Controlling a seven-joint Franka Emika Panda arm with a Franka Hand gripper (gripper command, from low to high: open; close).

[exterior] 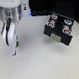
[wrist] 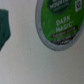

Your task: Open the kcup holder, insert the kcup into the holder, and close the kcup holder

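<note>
On the pale table [exterior: 37,60], at about eight o'clock in the exterior view, the kcup [exterior: 18,46] shows only as a tiny green speck just beside the lower end of the white gripper [exterior: 11,40]. From the wrist camera the kcup [wrist: 59,22] is much clearer: a round green foil top with a white rim, printed "DARK MAGIC", lying flat on the pale surface with its lid facing the lens. Part of the rim is cut off by the picture's edge. A dark teal blurred shape [wrist: 5,27] sits at the wrist picture's edge, apart from the pod; what it is I cannot tell.

Whether the fingers are apart or together I cannot tell; neither view shows the tips clearly, and nothing shows them closed on the pod.

Out toward two o'clock in the exterior view stands the kcup holder [exterior: 58,32], a black boxy unit, well apart from the arm. Its tray is pulled out, and pods with red-and-white tops [exterior: 59,23] sit in the round slots.
</note>
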